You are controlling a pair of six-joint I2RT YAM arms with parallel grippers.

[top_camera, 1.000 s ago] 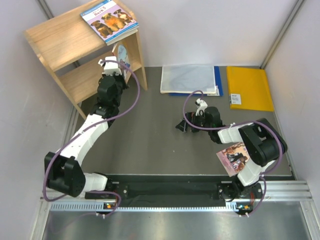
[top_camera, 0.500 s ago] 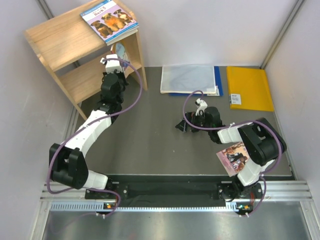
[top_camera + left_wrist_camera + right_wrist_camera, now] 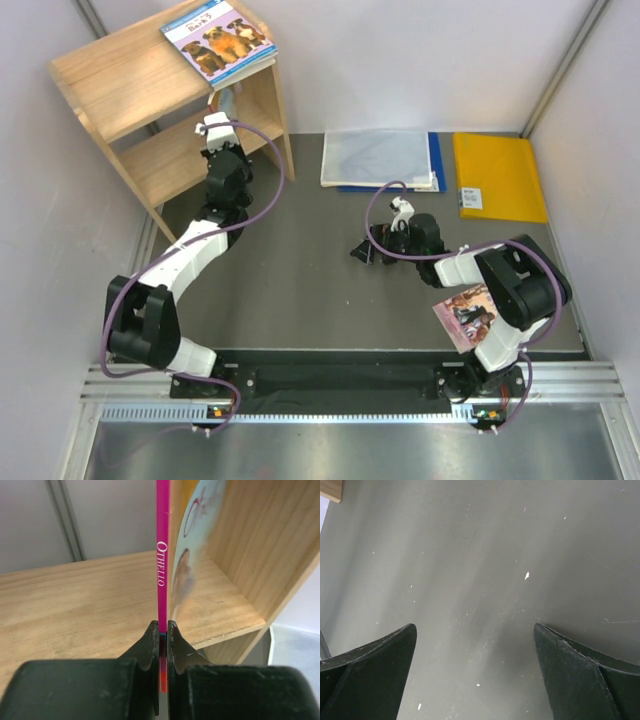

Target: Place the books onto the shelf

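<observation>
Left wrist view had the left jaws pinching the pink book [image 3: 162, 570], spine lettered "Othello", by its bottom end. It stood upright, its long axis running to 12 o'clock from the jaws, above the lower board [image 3: 75, 595] of the shelf [image 3: 110, 80], with the side panel [image 3: 260, 555] at 2 o'clock. A second earlier that arm was already at the shelf with the book; it had since shifted and turned a little. The right jaws stayed spread and empty over the counter [image 3: 485, 580].

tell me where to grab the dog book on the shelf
Grip the dog book by its right corner, coming from the right: it lies flat on the shelf top and that corner seems to overhang the edge, so a finger fits underneath.
</observation>
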